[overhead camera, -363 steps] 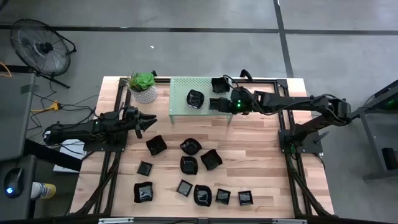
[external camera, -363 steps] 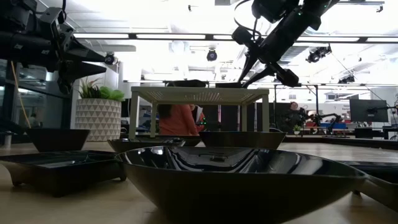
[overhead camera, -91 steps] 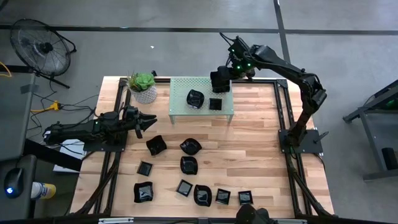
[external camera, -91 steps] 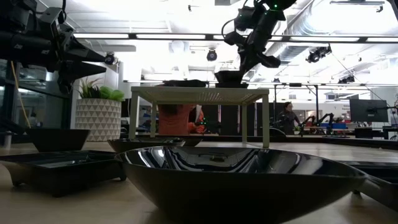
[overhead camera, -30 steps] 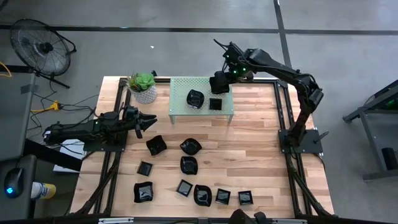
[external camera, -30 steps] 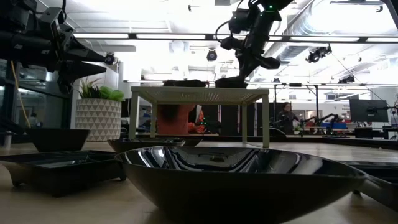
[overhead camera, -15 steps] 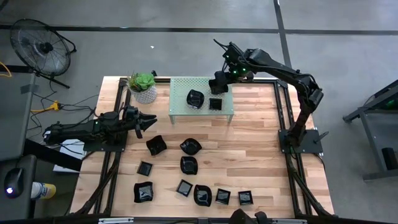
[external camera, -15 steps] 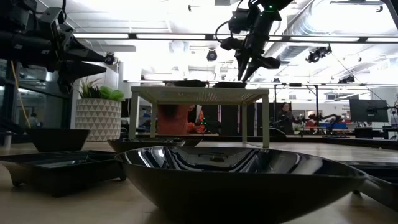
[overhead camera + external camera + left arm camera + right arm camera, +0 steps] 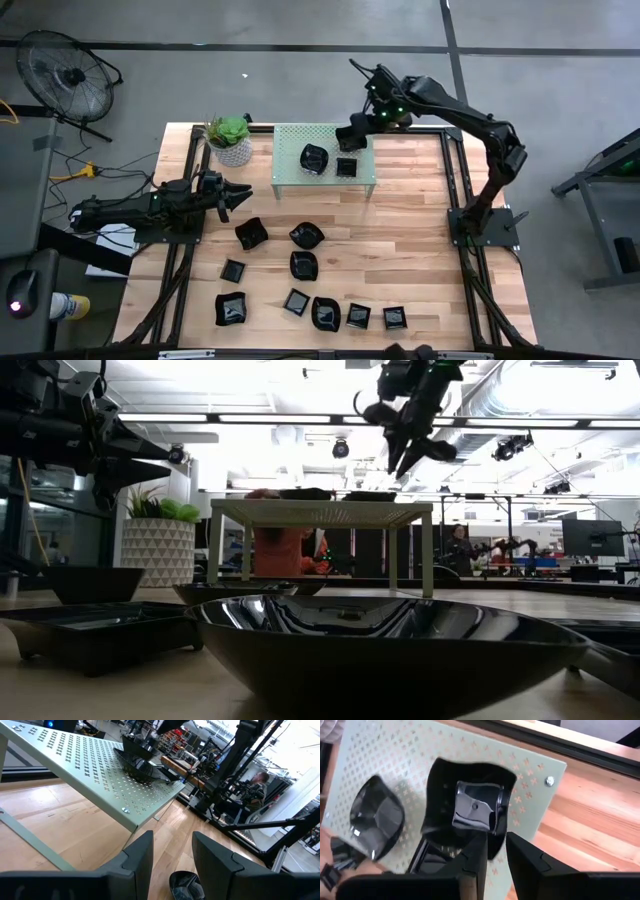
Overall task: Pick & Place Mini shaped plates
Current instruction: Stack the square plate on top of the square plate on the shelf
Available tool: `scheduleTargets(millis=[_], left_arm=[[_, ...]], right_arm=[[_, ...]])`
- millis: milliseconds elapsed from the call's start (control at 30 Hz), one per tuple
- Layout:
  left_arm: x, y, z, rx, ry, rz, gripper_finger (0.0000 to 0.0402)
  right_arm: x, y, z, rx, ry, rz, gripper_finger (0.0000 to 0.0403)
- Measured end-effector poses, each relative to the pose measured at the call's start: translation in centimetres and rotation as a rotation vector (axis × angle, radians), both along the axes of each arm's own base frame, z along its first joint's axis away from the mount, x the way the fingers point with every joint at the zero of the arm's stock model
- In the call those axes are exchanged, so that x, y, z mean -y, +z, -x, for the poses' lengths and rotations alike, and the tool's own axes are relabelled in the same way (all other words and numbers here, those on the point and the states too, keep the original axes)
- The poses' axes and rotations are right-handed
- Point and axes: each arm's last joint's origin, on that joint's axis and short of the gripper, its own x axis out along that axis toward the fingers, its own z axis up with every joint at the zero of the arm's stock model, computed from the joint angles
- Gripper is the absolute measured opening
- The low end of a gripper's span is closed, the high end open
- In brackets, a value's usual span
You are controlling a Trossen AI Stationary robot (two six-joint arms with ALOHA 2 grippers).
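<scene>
A pale green perforated shelf (image 9: 322,175) stands at the table's far side. Three mini shaped plates lie on it: a wavy-rimmed one (image 9: 470,805) at its far right corner, a rounded one (image 9: 314,158) and a square one (image 9: 347,167). My right gripper (image 9: 400,468) hangs open just above the wavy-rimmed plate, fingers slanting down, touching nothing. Several more black plates (image 9: 303,265) rest on the wooden table (image 9: 420,250) nearer the front. My left gripper (image 9: 235,195) waits open at the table's left, pointing level toward the shelf.
A green plant in a white pot (image 9: 231,140) stands left of the shelf. A floor fan (image 9: 65,75) is beyond the table's far left corner. People show in the room behind the shelf in the low view. Bare wood lies right of the plates.
My right gripper has opened and let go of the wavy-rimmed plate, then risen a little above the shelf. The plate stays flat on the shelf's far right corner.
</scene>
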Motion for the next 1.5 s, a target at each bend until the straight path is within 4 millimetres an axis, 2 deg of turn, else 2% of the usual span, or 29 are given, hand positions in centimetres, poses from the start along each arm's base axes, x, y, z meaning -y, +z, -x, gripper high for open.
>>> scheduleTargets(millis=[167, 400, 700, 1033, 1267, 1500], left_arm=[[0.0, 0.0, 0.0, 0.000, 0.000, 0.000, 0.0134], [0.0, 0.0, 0.0, 0.000, 0.000, 0.000, 0.0134], [0.0, 0.0, 0.0, 0.001, 0.000, 0.000, 0.0134], [0.0, 0.0, 0.0, 0.000, 0.000, 0.000, 0.0133], [0.0, 0.0, 0.0, 0.001, 0.000, 0.000, 0.0133], [0.0, 0.0, 0.0, 0.000, 0.000, 0.000, 0.0133]], right_arm=[[-2.2, 1.0, 0.8, -0.057, 0.075, -0.008, 0.0067], [-6.5, 1.9, 1.6, -0.231, 0.178, 0.023, 0.0067], [-12.5, 2.3, 1.2, -0.367, 0.351, 0.076, 0.0067], [-19.5, 2.3, 0.1, -0.362, 0.386, 0.130, 0.0067], [-25.7, 2.3, 0.2, -0.290, 0.375, 0.206, 0.0067], [-31.7, 0.9, 0.0, -0.233, 0.365, 0.218, 0.0067]])
